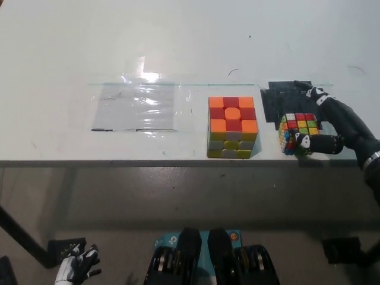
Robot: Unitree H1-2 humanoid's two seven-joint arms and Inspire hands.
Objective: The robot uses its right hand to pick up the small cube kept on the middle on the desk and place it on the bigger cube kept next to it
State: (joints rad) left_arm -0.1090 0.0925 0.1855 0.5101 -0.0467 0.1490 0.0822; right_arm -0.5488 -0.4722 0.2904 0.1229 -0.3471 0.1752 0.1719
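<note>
The white left hand (76,270) rests low, below the surface. The big orange-and-red cube (232,126) waits mid-surface. Just right, the small multicoloured cube (298,132) sits between the black right hand's open fingers. Positioning step; next, grasp.

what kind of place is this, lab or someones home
Probably a lab or test bench: a bare white desk with black tape patches, a taped clear sheet, and two puzzle cubes laid out.

Lab-style test bench, plain white desk (178,41), taped clear plastic sheet (138,107), black marker patch (279,101), grey floor (178,202)
</note>
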